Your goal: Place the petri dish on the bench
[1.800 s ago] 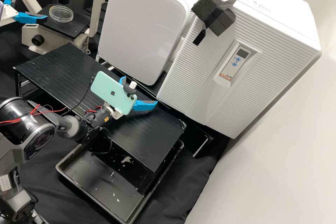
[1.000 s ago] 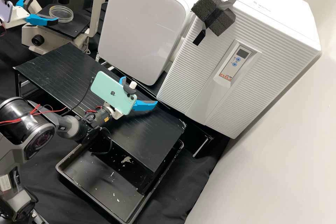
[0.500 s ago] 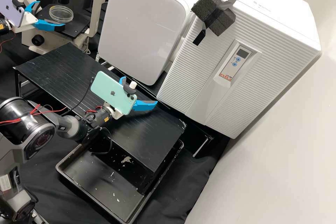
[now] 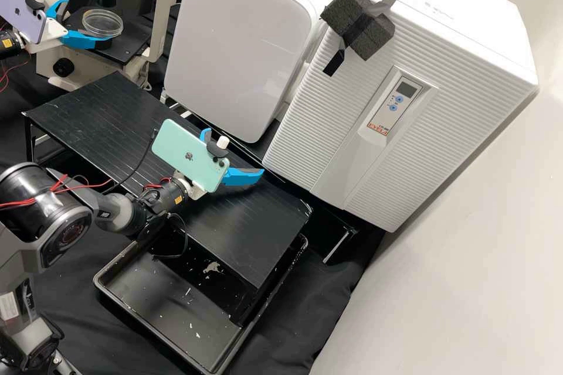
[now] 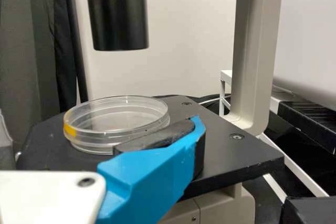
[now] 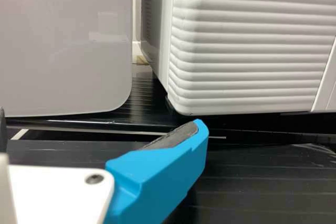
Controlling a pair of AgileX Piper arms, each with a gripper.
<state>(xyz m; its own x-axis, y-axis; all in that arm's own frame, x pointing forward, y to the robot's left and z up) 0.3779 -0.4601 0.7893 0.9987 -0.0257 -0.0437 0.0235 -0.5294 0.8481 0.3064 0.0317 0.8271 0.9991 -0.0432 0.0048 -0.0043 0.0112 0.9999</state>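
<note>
In the high view my left gripper (image 4: pixel 88 22) stands open at the microscope, its fingers on either side of the near part of the clear petri dish (image 4: pixel 102 21). The dish lies flat on the black microscope stage (image 4: pixel 126 47). In the left wrist view the dish (image 5: pixel 118 116) has a yellow mark on its rim and sits between the spread fingers of the left gripper (image 5: pixel 100 129); one finger partly covers its side. My right gripper (image 4: pixel 234 155) is open and holds nothing above the black bench (image 4: pixel 117 111); the right wrist view shows that gripper (image 6: pixel 100 129) too.
Two white appliances (image 4: pixel 246 29) (image 4: pixel 328 146) stand behind the bench. A black tray (image 4: pixel 158 310) lies in front, partly under the bench. The microscope's pale frame (image 4: pixel 161 17) rises beside the stage, with a black cylinder (image 5: pixel 118 14) above the dish.
My left gripper has come in from the left edge of the high view, moving right to the petri dish with its fingers open. The right arm and the dish have stayed put.
</note>
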